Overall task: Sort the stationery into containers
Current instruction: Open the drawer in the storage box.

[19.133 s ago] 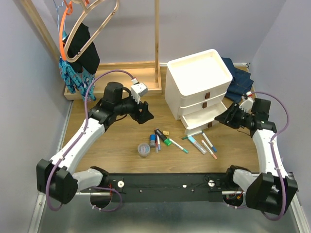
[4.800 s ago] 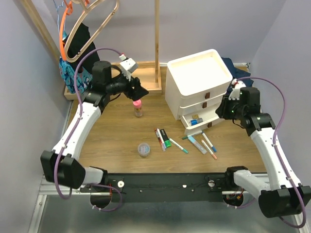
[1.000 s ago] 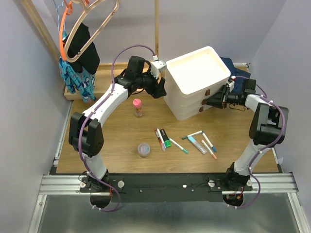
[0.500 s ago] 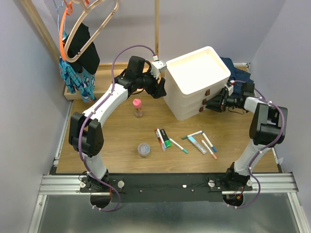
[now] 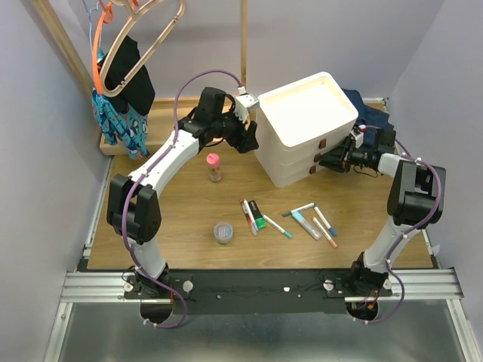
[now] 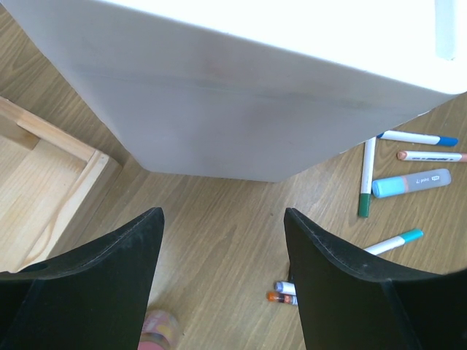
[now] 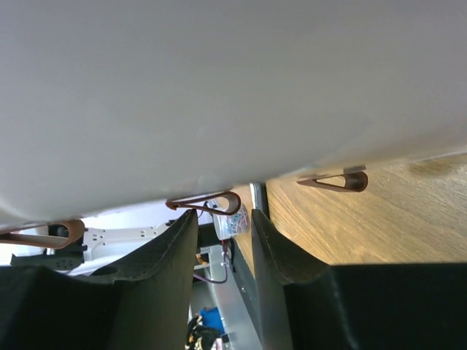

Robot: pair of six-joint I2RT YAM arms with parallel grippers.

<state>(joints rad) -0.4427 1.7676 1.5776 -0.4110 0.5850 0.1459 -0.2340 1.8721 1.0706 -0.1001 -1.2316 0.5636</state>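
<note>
Right gripper (image 7: 222, 211) is at the front face of the drawer unit (image 5: 275, 167), its tips level with the middle pull tab (image 7: 206, 203). The jaws are parted by a narrow slit, with nothing pinched that I can see. All 3 drawers sit flush with the unit's front. The right wrist view shows 3 brown tabs.

Left gripper (image 6: 222, 215) hangs off the unit's left wall, spread wide and empty, not touching it.

Stationery, all lying out on the table (image 5: 173, 204):
- pink-capped bottle (image 5: 214, 167): upright, left of the unit, well apart from it.
- black-and-green marker (image 5: 257, 215): on the unit's near side, just beside a slim marker (image 5: 245, 216).
- clear tub (image 5: 223, 231): near-left of the unit, farther out than the markers.
- pale blue tube (image 6: 411, 182): on the unit's near side, under its front face. A green-capped marker (image 6: 365, 186) lies just beside it.
- blue-capped marker (image 6: 416, 138) and orange-capped marker (image 6: 430, 155): by the tube, on its far side from the bottle.
- teal-capped marker (image 6: 392, 242): apart from the tube, towards the black-and-green marker.

Surface is wood-grain board, matt. Plain lilac-grey walls (image 5: 45, 188) close in on 3 sides. A wooden rack base (image 6: 44, 168) sits behind-left of the unit, with a post, hangers (image 5: 139, 38) and dark and patterned clothes. Denim cloth (image 5: 370, 121) is bunched behind-right of the unit. A metal rail (image 5: 249, 283) carries both arm bases, well to the unit's near side.
</note>
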